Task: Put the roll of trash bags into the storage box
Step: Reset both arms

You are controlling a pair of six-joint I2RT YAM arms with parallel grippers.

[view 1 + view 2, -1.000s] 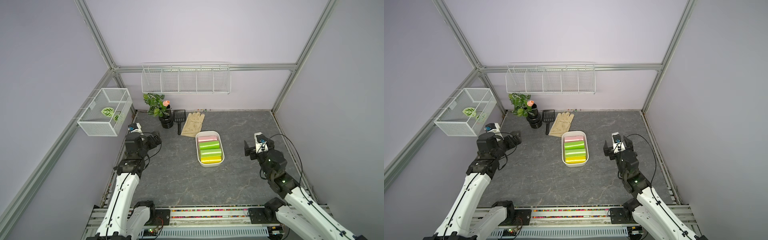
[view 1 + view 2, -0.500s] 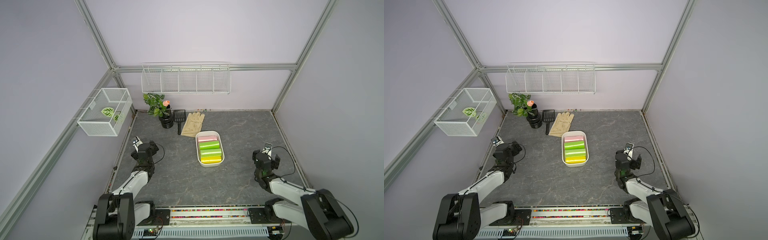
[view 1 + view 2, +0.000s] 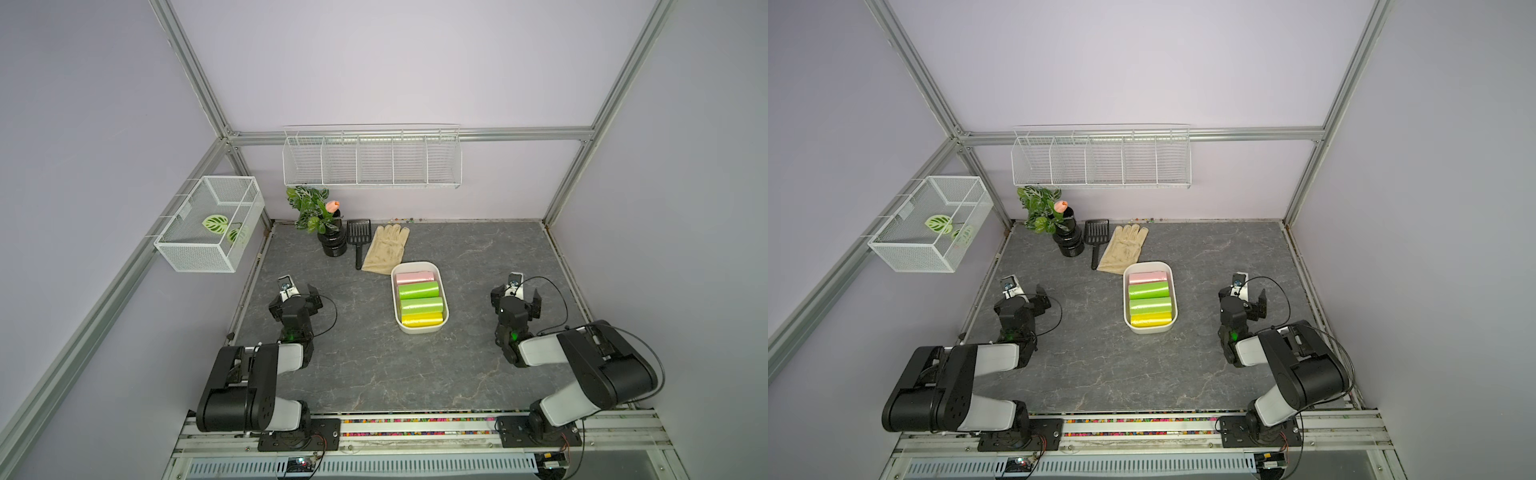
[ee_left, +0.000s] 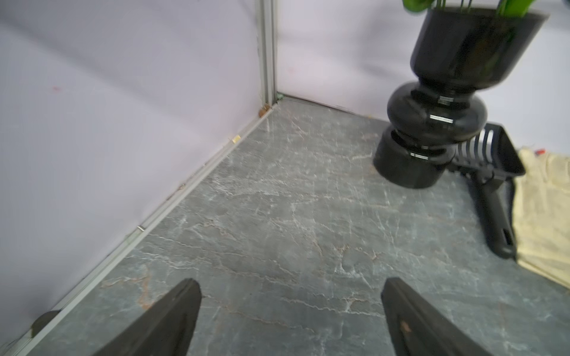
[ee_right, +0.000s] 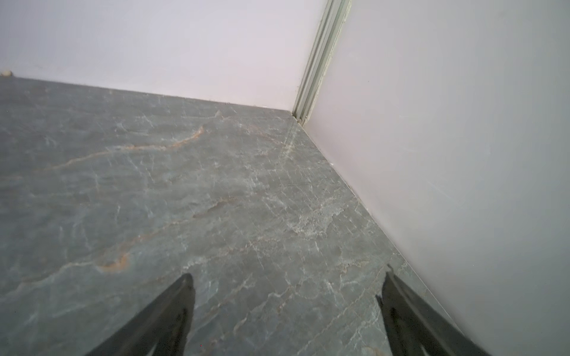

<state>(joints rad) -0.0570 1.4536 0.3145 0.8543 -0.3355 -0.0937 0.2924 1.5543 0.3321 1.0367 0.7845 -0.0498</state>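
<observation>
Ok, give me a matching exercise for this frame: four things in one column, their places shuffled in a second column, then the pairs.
Things:
1. pink roll
2. yellow roll
3. glove
4. patterned leaf

Places:
A. inside the mesh basket
B. in the storage box, end nearest the robot
C. in the storage box, far end
D. flat on the table beside the scoop

Pairs: 1-C, 2-B, 3-D, 4-A

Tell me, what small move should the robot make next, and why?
Probably nothing more than resting in place: the storage box holds four rolls, I see no roll outside it, and the left gripper and right gripper are both open, empty and well away from it.
</observation>
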